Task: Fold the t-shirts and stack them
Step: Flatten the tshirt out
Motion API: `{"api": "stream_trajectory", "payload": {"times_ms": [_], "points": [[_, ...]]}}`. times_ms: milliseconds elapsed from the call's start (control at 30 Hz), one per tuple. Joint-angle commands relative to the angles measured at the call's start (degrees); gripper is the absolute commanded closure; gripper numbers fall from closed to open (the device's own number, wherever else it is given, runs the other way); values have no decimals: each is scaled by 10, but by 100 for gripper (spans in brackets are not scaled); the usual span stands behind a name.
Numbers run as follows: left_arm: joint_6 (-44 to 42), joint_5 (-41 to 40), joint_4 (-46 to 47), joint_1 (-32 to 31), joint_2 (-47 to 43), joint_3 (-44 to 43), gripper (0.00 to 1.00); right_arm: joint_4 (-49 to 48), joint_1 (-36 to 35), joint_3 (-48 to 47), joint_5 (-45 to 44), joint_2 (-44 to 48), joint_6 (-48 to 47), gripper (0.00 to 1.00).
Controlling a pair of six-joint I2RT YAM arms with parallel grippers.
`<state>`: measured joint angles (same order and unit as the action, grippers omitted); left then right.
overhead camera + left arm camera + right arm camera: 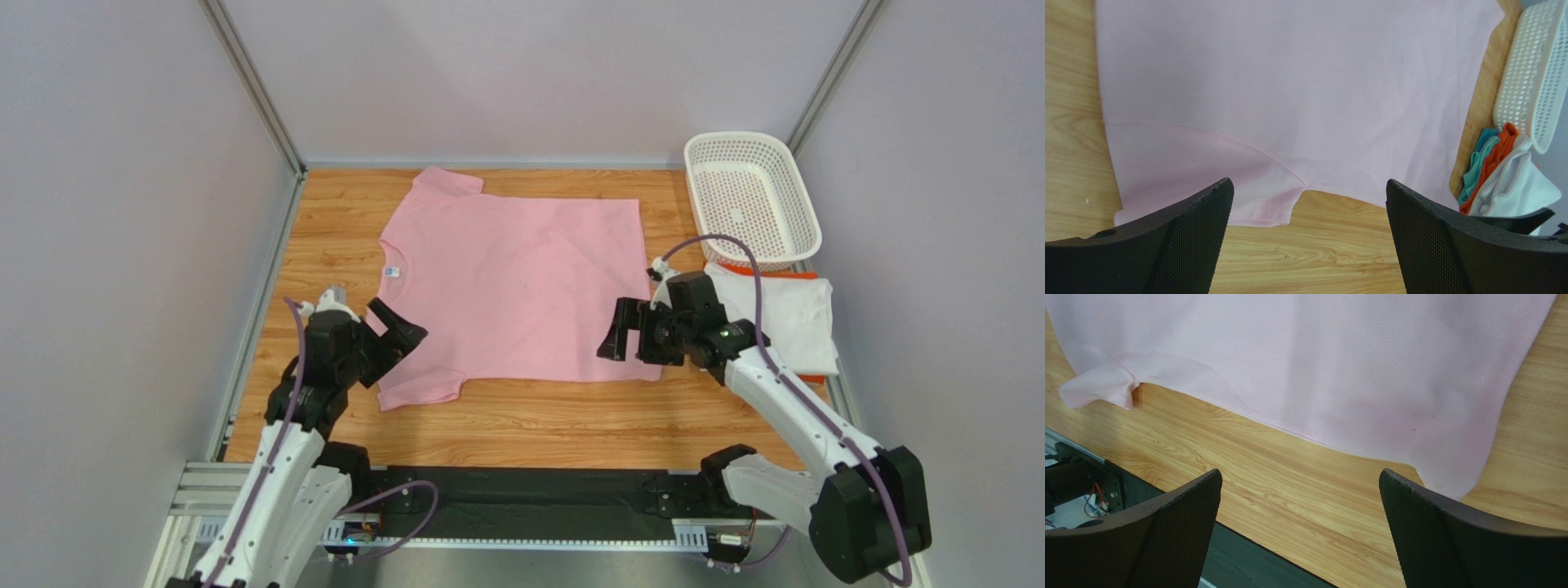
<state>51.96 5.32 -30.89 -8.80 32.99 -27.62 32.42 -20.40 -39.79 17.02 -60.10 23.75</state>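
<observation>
While the left claw (pixel 395 341) and right claw (pixel 617 333) both hang wide with nothing gripped, the top view has the pink t-shirt (pixel 515 288) spread flat on the tabletop (pixel 540 423), collar toward the left. Left claw is at the near sleeve, right claw at the near hem corner. White t-shirt (pixel 797 325) sits folded on top of an orange one at the right edge, just beside the basket (pixel 751 196), partly hidden by the right arm. Left wrist: fingers (pixel 1186 239) far apart above the near sleeve and bare wood, no cloth between them. At far right, white and orange cloth plus a teal cloth (pixel 1478 162) by the basket; possibly another garment, can't tell. Right wrist: fingers (pixel 1438 533) wide over bare wood, pink hem just beyond them, near sleeve rumpled at upper left.
</observation>
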Motion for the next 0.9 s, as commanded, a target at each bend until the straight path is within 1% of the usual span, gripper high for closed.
{"api": "stream_trajectory", "payload": {"times_ms": [0,67,100,133,200,333,500,600,767,867], "points": [[-65,68,72,4,93,-31,0,-47,-16,-15,-51,-55,8,0],[-66,85,84,4,145,-29,0,-68,-17,0,-60,-89,14,0],[-69,88,96,4,171,-22,0,-75,-17,4,-79,-99,23,0],[-71,90,100,4,171,-17,0,-72,-17,4,-92,-111,34,0],[-74,90,104,4,199,-9,0,-70,-17,14,-99,-133,44,0],[-69,93,110,4,221,25,0,-71,-17,45,-110,-131,53,0],[-64,71,88,4,225,41,0,-63,-17,85,-108,-106,61,0],[-65,57,58,4,220,40,0,-61,-17,97,-106,-93,57,0],[-54,27,1,4,200,36,0,-52,-14,89,-101,-52,50,0],[-36,30,-28,4,166,37,0,-43,-16,74,-99,-28,48,0]]}}
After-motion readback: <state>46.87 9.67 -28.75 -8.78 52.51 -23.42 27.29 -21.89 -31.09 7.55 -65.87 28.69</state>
